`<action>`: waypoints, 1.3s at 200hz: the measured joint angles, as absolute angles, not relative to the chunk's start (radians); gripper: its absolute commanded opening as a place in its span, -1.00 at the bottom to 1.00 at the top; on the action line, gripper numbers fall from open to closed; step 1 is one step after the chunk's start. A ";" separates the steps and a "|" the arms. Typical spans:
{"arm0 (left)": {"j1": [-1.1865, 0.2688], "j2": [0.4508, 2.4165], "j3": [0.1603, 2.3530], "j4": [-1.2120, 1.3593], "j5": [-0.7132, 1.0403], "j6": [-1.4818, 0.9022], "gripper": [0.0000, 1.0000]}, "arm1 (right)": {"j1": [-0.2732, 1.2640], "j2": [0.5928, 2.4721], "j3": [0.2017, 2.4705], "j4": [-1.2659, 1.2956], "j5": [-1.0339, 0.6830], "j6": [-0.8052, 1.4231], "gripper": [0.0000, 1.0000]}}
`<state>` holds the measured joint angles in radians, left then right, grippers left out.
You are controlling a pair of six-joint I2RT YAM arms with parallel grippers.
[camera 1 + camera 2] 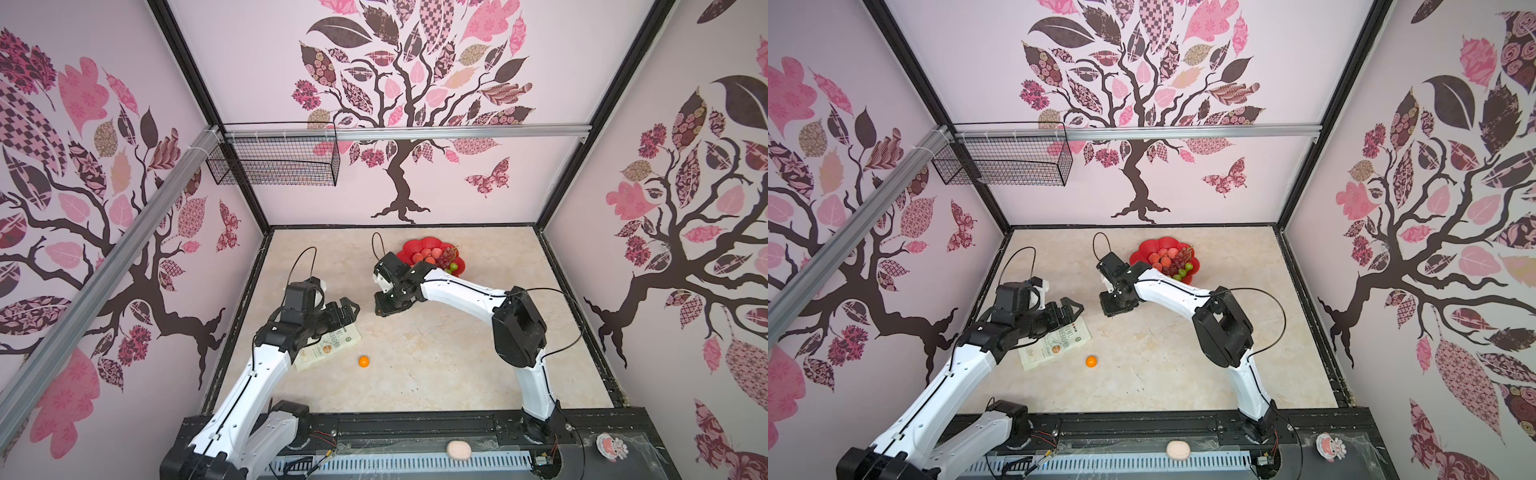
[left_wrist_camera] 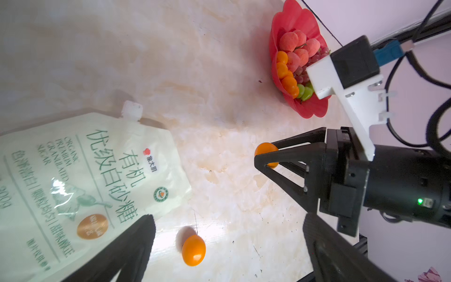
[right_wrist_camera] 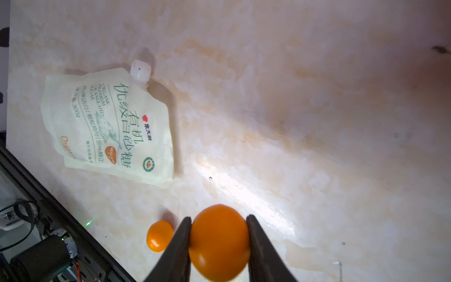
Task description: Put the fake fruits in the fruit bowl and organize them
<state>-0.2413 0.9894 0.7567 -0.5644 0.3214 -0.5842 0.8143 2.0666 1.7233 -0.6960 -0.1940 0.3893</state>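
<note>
1 held orange (image 3: 219, 243) is being pinched at its 2 sides by the black fingers (image 3: 179, 246) of the right gripper (image 3: 219, 219), and it is filling the foreground of the right wrist view. The jaws are being kept part-way closed against the fruit, which is being carried clear of the table (image 1: 436, 353). In both top views this gripper is being positioned over the table just left of the fruit bowl (image 1: 409, 249), its fingers pointing toward the left gripper (image 1: 348, 309); the held orange is hidden there by the gripper body.

The left gripper is being kept spread wide, with nothing between its 2 fingers (image 2: 144, 234). It is being suspended above the far edge of the white printed pouch (image 1: 328, 345), which is lying flat on the table with its capped spout pointing away from the arm bases.

1 loose orange (image 1: 364, 361) is lying on the bare table just beside the pouch's near right corner, apart from both grippers and well apart from the bowl.

The fruit bowl is standing at the far side of the table, right of centre. Inside it, peaches (image 2: 292, 41), a grape bunch (image 2: 301, 73), a row of bowl oranges (image 2: 283, 70) and green pears (image 2: 303, 91) are being grouped closely together.
</note>
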 measured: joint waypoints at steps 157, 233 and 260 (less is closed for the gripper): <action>-0.459 1.402 0.997 -0.330 0.326 -0.604 0.97 | 0.487 1.960 1.596 -0.659 -0.179 0.388 -0.27; -0.480 1.486 1.068 -0.327 0.362 -0.606 0.97 | 0.444 1.967 1.599 -0.647 -0.188 0.388 -0.27; -0.488 1.497 1.075 -0.331 0.368 -0.606 0.97 | 0.445 2.007 1.629 -0.647 -0.199 0.385 -0.27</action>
